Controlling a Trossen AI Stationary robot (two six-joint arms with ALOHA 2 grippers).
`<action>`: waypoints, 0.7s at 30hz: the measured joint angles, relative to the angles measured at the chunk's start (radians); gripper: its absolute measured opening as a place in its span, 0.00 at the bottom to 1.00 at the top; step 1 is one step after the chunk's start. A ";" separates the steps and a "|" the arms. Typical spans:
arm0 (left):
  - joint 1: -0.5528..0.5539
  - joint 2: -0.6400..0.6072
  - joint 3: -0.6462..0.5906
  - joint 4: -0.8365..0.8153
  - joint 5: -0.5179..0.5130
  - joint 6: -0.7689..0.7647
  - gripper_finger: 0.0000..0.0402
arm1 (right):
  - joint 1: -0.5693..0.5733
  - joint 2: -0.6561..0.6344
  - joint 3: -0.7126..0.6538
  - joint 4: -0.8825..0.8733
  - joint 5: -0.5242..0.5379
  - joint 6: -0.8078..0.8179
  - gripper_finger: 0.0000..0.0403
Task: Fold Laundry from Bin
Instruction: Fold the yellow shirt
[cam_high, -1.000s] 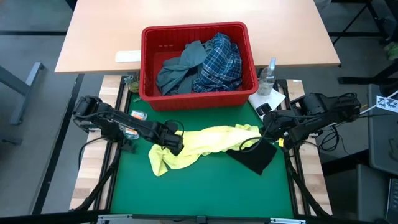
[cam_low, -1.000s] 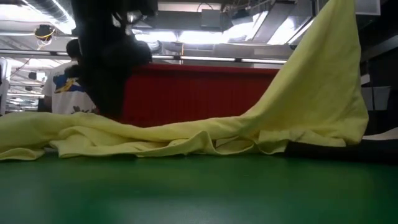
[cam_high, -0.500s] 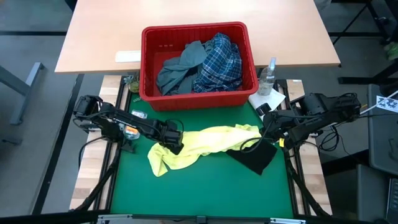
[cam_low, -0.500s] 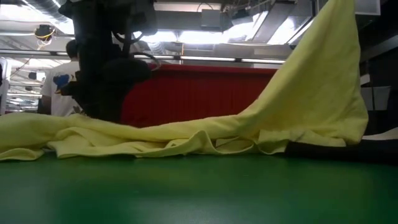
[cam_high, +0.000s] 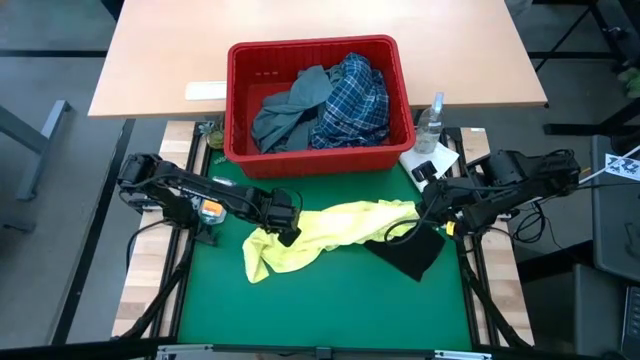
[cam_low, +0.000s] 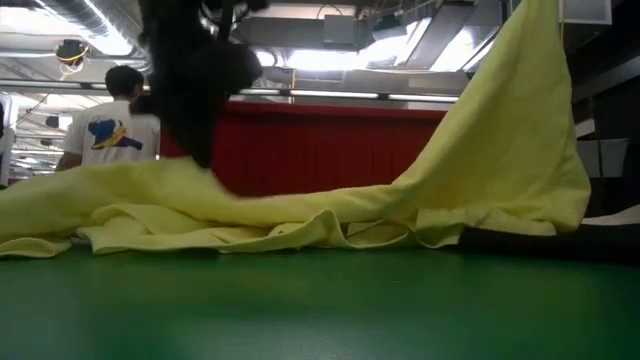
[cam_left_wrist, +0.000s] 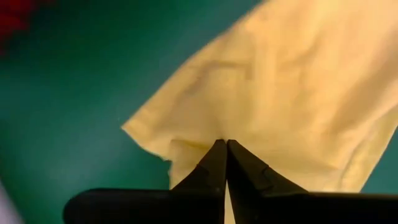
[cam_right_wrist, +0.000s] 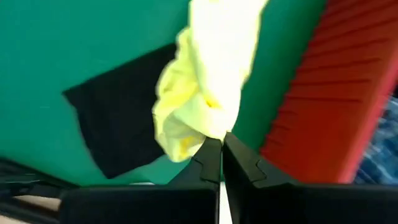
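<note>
The small yellow garment (cam_high: 320, 232) is stretched across the green mat (cam_high: 320, 305) of the worktop, its long axis running from one arm to the other, just in front of the red slotted bin (cam_high: 318, 150). Each end is held: the left gripper (cam_high: 283, 228) is closed on the garment's left end, where cloth is seen pinched between the shut fingers (cam_left_wrist: 214, 163) in the left wrist view, and the right gripper (cam_high: 424, 207) is closed on the opposite end, which is gathered into a bunch at its fingertips (cam_right_wrist: 211, 152). In the low view the right-hand end is lifted well above the mat while the rest slumps in shallow folds. The coming move is judged to turn on this span: the slack lies between the two grips, so drawing the ends apart along the axis should flatten it.

The cloth appears thin, matte and limp, creasing readily. A dark navy garment (cam_high: 410, 255) lies flat on the mat, partly under the yellow one near the right gripper; whether the two are caught together cannot be told. A grey-blue garment (cam_high: 290, 108) and a blue-white plaid shirt (cam_high: 352, 100) are heaped in the rigid plastic bin.
</note>
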 joint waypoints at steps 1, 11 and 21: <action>-0.003 -0.002 0.035 -0.048 -0.026 0.012 0.00 | 0.000 -0.002 0.000 0.001 0.024 0.000 0.01; -0.078 -0.003 0.473 -0.545 -0.296 0.003 0.00 | -0.001 -0.005 0.132 -0.001 0.242 0.001 0.01; -0.161 -0.058 0.729 -0.666 -0.583 -0.063 0.00 | -0.001 -0.012 0.373 0.001 0.466 0.002 0.01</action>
